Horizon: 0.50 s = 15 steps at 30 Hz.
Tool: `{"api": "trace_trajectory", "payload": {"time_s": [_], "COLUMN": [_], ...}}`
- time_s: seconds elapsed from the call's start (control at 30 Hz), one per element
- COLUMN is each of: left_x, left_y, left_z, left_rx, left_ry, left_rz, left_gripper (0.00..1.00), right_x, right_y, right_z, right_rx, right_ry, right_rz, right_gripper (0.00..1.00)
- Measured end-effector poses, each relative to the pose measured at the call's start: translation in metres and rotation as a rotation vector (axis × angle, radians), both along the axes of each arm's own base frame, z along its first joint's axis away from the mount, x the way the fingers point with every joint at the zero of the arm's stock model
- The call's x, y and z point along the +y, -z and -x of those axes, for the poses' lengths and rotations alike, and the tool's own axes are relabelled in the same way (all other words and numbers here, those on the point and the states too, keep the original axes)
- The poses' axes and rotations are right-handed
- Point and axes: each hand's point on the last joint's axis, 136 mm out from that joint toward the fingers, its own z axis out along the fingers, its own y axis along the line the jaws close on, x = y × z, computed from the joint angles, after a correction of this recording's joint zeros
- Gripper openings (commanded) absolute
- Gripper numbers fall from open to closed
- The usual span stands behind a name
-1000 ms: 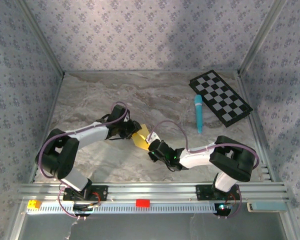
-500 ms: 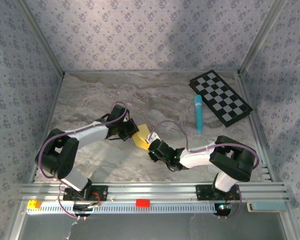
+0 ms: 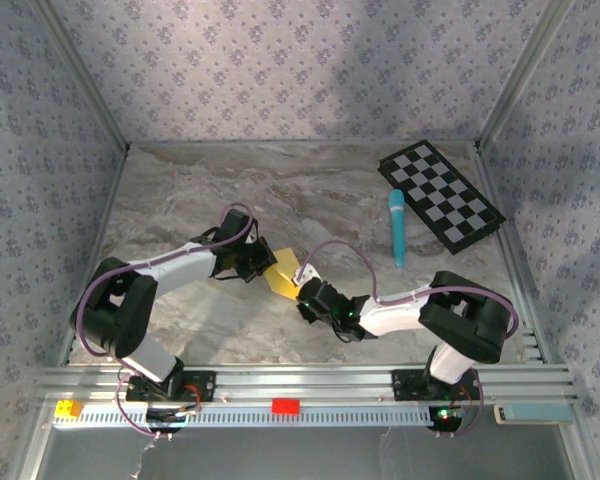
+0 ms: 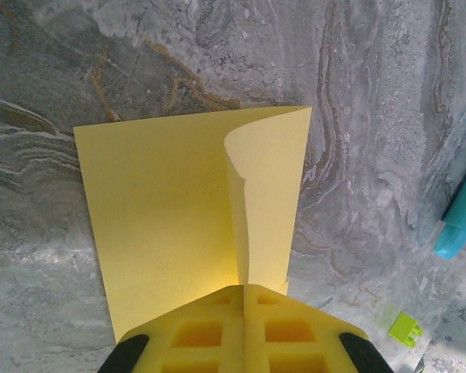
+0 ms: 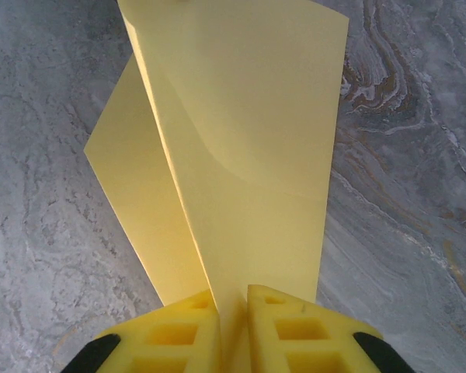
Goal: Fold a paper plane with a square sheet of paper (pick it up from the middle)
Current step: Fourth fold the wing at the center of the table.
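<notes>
Left gripper point(image 4: 243, 301) clamps and right gripper point(image 5: 233, 305) is partly open around the square sheet of paper point(image 4: 163, 202). It looks flimsy and tear-prone, so you should grip near the crease.

Our table point(image 3: 180, 200) is a grey-and-tan marble-look top. In the far right corner we've got a black-and-white checkered board point(image 3: 442, 194) lying flat, with a light-blue marker point(image 3: 397, 228) just beside its left edge. A tiny yellow-green block point(image 4: 405, 329) sits near the marker's end. The yellow sheet of paper point(image 3: 283, 273) is mid-table, and we can't tell if it actually rests on the marble.
</notes>
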Motion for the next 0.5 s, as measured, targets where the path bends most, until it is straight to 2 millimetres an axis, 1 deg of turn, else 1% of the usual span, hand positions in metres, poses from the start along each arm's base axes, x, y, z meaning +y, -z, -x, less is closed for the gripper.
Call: {"api": "trace_trajectory", "payload": {"time_s": [0.27,0.5], "left_x": [0.0002,0.0012], "left_y": [0.0001,0.0008], "left_z": [0.0002,0.0008], "left_rx": [0.001,0.006], "left_ry": [0.0,-0.002], "left_rz": [0.0,-0.003], "left_gripper": [0.0,0.0], "right_x": [-0.0001,-0.0008], "right_y": [0.0,0.0], "right_z": [-0.0002,-0.0013], "right_rx": [0.0,0.001], "right_ry": [0.001,0.003], "right_rz": [0.0,-0.001], "right_gripper": [0.18,0.11]}}
